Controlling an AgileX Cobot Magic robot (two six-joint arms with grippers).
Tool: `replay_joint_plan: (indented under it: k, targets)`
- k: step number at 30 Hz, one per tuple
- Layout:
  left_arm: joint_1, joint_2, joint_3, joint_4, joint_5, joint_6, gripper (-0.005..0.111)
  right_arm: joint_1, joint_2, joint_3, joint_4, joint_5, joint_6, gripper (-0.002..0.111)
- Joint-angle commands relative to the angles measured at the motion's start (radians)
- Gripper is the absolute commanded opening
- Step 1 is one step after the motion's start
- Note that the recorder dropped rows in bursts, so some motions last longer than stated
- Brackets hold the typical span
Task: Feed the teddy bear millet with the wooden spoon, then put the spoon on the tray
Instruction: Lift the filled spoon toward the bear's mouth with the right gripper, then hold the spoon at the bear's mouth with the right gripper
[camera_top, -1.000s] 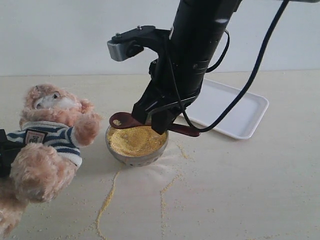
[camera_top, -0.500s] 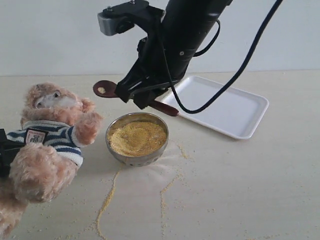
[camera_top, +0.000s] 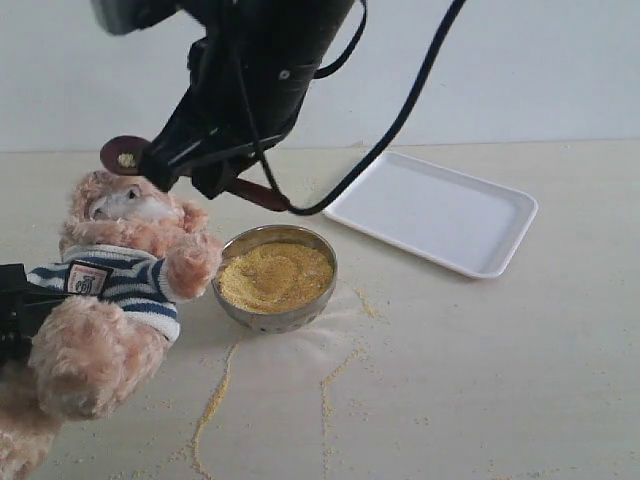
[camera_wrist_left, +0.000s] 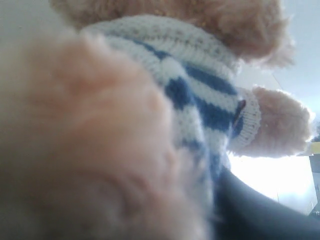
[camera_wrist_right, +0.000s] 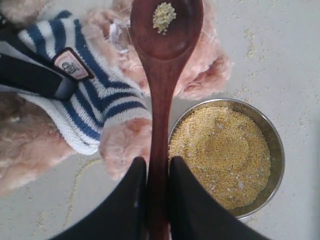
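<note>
Feeding's on: the right gripper (camera_wrist_right: 156, 165) jaws pinch the handle of the dark reddish-brown wooden spoon (camera_wrist_right: 162, 75), a dab of yellow millet (camera_wrist_right: 164, 16) poised just above the fluffy striped-shirt teddy bear (camera_top: 110, 290) at left, apparently clasped in the left gripper (camera_top: 15, 300) jaws; next, likely ease down to its muzzle.

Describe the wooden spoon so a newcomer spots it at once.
Find the teddy bear left of the metal bowl of millet. Just over its head, the jaws of the right arm clamp a slim handle. That wooden spoon is the only dark reddish-brown thing, with a few yellow grains in its oval bowl.
</note>
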Motion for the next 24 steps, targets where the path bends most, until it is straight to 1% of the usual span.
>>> replay_joint_plan:
  k: [1,8,18,24]
  targets:
    - [-0.006,-0.002,-0.004,-0.005,0.011,0.008,0.005,0.067,0.019,-0.006,-0.205,-0.025,0.065,0.0]
    - [-0.006,-0.002,-0.004,-0.005,0.011,0.008,0.005,0.132,0.024,-0.006,-0.344,-0.085,0.074,0.0]
    - [-0.006,-0.002,-0.004,-0.005,0.011,0.012,0.005,0.202,0.08,-0.006,-0.558,-0.031,0.09,0.0]
    - [-0.006,-0.002,-0.004,-0.005,0.011,0.012,0.005,0.271,0.113,-0.006,-0.751,-0.056,0.164,0.0]
